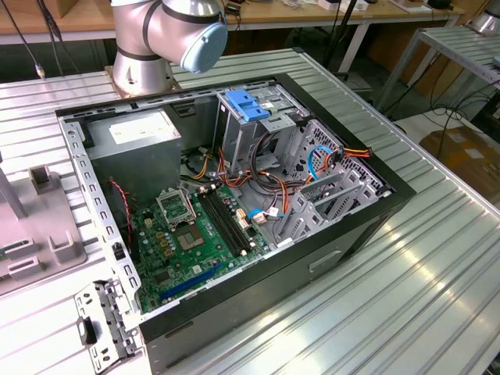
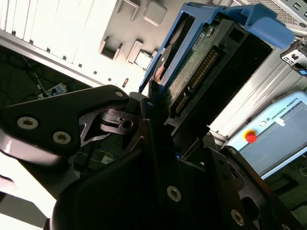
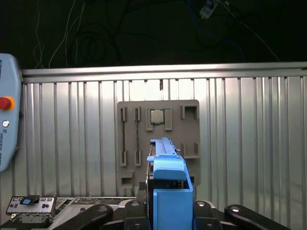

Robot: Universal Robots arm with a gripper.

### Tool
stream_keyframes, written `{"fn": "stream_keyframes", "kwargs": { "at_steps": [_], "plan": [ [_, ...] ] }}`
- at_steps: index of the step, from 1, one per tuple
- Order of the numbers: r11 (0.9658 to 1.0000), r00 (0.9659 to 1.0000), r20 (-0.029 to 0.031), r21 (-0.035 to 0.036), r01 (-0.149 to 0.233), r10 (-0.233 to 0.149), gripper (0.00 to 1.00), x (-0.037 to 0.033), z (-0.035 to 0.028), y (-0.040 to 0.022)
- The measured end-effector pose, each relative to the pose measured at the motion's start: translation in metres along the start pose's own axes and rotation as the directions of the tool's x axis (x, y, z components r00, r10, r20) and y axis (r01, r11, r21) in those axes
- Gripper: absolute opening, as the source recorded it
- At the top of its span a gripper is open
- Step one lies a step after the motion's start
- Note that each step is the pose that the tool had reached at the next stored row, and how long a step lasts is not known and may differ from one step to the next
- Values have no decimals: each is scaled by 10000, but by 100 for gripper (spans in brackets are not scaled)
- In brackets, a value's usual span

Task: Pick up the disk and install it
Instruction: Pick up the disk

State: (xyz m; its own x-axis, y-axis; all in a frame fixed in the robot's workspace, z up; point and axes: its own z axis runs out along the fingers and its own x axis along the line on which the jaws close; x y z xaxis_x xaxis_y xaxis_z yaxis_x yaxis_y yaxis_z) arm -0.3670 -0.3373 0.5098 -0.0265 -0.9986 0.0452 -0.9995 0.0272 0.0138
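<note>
In both wrist views my gripper is shut on the disk. The disk stands on edge between the black fingers, showing its dark underside, a green circuit board, a connector row and blue plastic side rails. In the first wrist view the disk is seen edge-on, held above the ribbed metal table, with the gripper clamped on its lower part. The open computer case lies on the table in the exterior view, with the arm's base behind it.
Inside the case are a grey power supply, a motherboard, cable bundles and a drive bay topped by a blue bracket. A grey parts fixture holding a chip lies below the disk. A teach pendant rests nearby.
</note>
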Motion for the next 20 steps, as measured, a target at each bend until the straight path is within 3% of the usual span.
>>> {"fn": "stream_keyframes", "kwargs": {
  "at_steps": [20],
  "plan": [
    [10000, 10000, 0, 0, 0, 0, 36, -2, -1, -112]
  ]
}}
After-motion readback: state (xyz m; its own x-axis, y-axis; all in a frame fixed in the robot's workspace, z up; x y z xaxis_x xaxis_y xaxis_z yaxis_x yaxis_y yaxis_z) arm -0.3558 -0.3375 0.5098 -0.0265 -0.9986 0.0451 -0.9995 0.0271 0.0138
